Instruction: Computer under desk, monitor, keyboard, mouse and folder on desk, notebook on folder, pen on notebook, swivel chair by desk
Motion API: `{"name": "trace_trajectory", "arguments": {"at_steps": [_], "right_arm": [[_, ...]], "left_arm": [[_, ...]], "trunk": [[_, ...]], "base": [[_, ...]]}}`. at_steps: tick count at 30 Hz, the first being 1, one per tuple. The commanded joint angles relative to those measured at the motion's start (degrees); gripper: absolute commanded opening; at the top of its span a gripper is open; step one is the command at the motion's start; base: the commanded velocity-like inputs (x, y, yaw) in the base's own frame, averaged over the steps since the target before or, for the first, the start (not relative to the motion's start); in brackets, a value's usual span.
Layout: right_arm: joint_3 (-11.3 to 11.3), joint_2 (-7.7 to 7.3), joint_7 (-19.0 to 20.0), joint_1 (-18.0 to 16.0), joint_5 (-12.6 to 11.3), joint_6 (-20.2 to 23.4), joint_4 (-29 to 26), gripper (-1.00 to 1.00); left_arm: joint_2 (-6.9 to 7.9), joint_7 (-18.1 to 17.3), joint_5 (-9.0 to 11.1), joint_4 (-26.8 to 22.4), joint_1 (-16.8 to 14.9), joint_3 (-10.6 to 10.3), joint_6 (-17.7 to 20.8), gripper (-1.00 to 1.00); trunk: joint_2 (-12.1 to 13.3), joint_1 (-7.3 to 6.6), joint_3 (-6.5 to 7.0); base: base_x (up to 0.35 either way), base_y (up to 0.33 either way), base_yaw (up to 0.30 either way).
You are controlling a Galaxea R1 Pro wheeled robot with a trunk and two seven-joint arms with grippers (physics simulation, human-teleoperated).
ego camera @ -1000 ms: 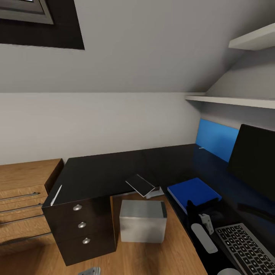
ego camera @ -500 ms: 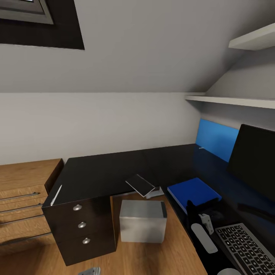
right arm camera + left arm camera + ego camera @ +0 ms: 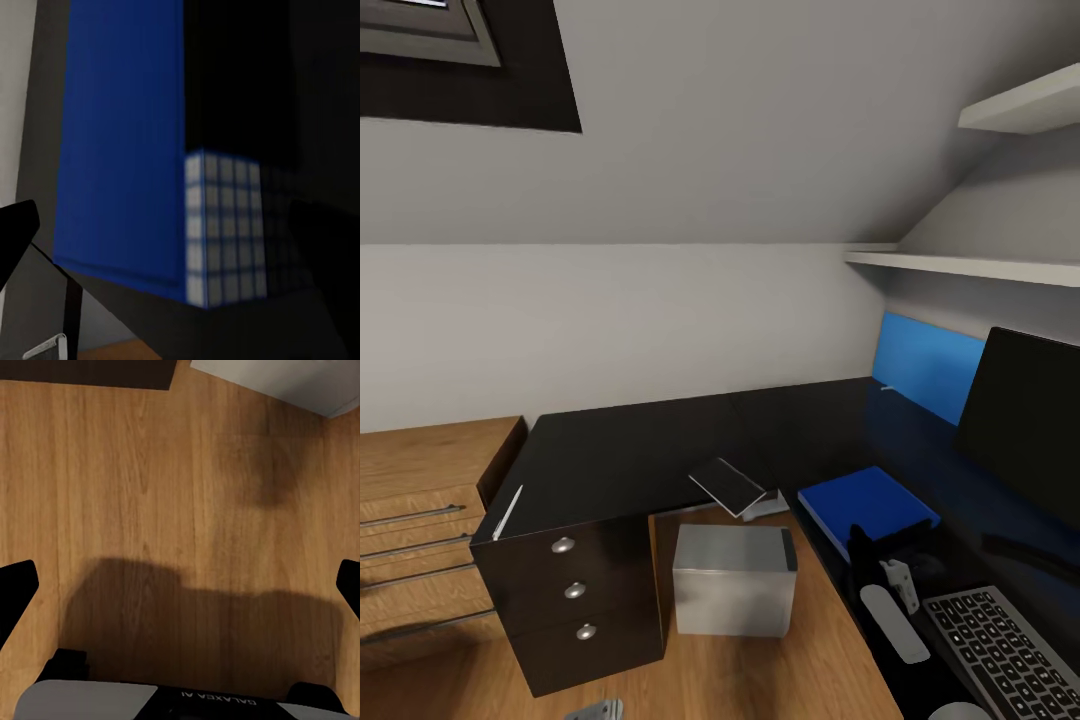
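Wooden floor (image 3: 187, 495) under wide-open, empty left claw (image 3: 180, 585), right claw (image 3: 172, 247) open over folder (image 3: 124, 142)

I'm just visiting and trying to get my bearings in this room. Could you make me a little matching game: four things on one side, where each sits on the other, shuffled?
Things:
1. computer
2. folder
3. pen
4. keyboard

Places:
A. on the desk top's edge above the drawer unit
B. on the floor, tucked into the desk's inner corner
C. flat on the desk between the notebook and the monitor
D. on the desk at the head view's lower right, below the monitor

Pairs: 1-B, 2-C, 3-A, 4-D
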Motion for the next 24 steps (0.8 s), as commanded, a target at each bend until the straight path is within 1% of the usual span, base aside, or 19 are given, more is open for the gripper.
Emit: {"name": "trace_trajectory", "arguments": {"at_steps": [1,13,18,24], "right_arm": [[0.27,-0.07,-0.37,-0.02,-0.56,-0.47,-0.04,1.00],[0.26,-0.08,-0.37,-0.02,-0.54,-0.47,-0.04,1.00],[0.27,-0.08,-0.38,-0.02,-0.54,-0.47,-0.04,1.00],[0.30,-0.08,-0.37,-0.02,-0.54,-0.47,-0.04,1.00]], "left_arm": [[0.06,0.57,0.60,-0.13,-0.01,-0.15,0.07,1.00],[0.06,0.56,0.60,0.04,-0.01,-0.15,0.00,1.00],[0.06,0.50,0.57,1.23,-0.01,0.00,-0.01,1.00],[0.06,0.54,0.60,1.50,-0.01,0.02,-0.01,1.00]], "trunk": [[-0.03,0.00,-0.06],[-0.03,0.00,-0.06],[-0.03,0.00,-0.06],[-0.03,0.00,-0.06]], "base": [[0.000,0.000,0.000],[-0.003,0.000,0.000],[-0.143,0.000,0.000],[-0.039,0.000,0.000]]}}
